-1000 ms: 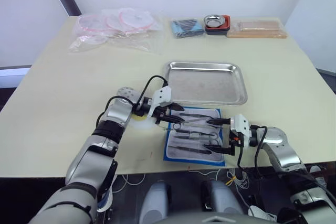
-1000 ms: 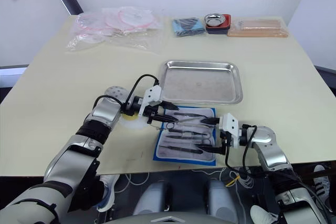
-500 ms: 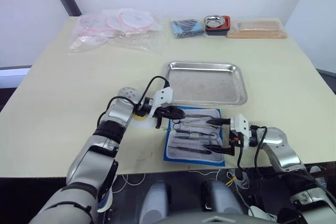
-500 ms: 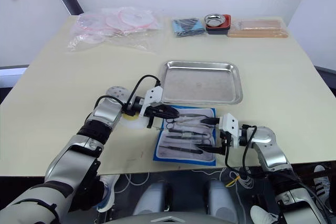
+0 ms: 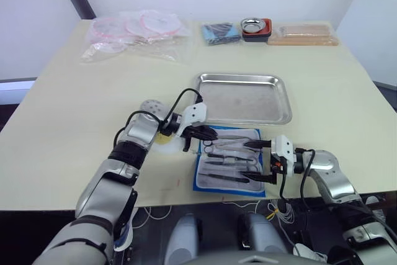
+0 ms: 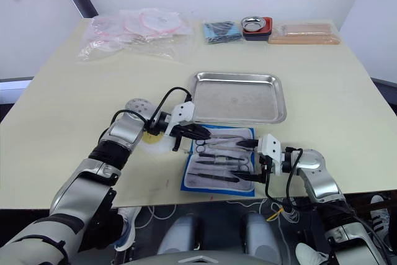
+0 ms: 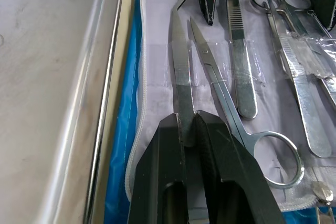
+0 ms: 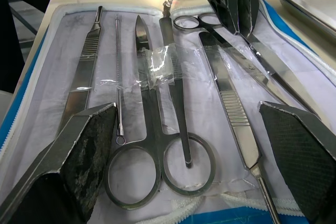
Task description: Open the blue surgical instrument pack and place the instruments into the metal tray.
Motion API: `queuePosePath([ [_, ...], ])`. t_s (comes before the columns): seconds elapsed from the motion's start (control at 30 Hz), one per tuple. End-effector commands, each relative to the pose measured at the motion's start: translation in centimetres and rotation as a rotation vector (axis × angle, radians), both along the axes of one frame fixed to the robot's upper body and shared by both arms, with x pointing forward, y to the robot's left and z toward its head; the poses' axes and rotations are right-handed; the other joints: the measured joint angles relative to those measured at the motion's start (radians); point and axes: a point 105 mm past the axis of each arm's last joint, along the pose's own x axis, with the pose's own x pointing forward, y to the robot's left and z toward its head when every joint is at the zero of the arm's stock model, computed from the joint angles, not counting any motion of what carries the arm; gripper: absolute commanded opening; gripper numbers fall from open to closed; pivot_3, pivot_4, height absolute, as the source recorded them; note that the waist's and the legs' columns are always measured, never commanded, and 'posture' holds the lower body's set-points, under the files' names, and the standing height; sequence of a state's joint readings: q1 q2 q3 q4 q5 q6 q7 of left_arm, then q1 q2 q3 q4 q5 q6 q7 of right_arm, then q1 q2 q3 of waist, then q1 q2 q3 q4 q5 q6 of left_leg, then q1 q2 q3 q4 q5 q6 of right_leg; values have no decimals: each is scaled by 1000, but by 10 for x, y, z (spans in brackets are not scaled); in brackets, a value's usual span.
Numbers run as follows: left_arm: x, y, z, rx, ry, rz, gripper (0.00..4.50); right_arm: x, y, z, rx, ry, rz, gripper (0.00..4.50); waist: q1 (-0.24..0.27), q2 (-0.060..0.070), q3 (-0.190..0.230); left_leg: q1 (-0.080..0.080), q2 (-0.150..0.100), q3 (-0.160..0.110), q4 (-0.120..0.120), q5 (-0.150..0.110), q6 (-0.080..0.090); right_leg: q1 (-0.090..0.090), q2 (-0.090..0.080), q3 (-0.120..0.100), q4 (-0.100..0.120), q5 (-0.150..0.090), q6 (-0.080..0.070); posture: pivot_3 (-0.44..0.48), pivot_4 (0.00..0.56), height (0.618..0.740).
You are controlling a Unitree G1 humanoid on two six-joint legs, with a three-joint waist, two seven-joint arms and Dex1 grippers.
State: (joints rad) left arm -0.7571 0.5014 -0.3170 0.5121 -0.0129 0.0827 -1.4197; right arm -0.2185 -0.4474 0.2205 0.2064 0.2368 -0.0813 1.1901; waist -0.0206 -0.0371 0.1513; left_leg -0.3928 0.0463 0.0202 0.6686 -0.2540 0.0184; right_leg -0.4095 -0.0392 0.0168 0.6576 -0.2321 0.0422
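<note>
Beige table (image 5: 74, 110), left tool (image 7: 190, 124) gripping tweezers (image 7: 181, 77)

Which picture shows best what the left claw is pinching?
The left wrist view: the left gripper is shut on the tweezers, seen close up. In the eye views the tweezers are tiny; the right wrist view hides the pinch.

no readable text, labels or numbers on any item.
</note>
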Motion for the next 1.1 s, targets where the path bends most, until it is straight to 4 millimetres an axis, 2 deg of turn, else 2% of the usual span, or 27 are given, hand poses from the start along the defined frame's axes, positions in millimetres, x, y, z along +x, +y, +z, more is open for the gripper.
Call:
queuePosePath([
  [0.03,-4,3,15,43,-2,-12,50,-19,-5,-41,-106,178,1,4500,0,0,0,0,0,0,0,0,0,0,0,0,0,0,0,0,150,740],
  [0.3,-4,12,23,61,-26,25,50,-23,-2,-42,-94,189,5,4500,2,0,0,0,1,0,0,0,0,0,1,0,0,-1,-1,0,150,740],
  [0.67,-5,41,35,164,-47,63,50,-21,0,-44,-99,197,7,4500,3,0,0,0,2,0,0,0,0,0,2,0,0,-1,-1,0,150,740],
  [1.1,-10,58,56,140,-59,119,50,-19,1,-45,-103,198,10,4500,1,0,0,1,3,0,0,0,0,0,3,1,0,-1,-1,0,150,740],
])
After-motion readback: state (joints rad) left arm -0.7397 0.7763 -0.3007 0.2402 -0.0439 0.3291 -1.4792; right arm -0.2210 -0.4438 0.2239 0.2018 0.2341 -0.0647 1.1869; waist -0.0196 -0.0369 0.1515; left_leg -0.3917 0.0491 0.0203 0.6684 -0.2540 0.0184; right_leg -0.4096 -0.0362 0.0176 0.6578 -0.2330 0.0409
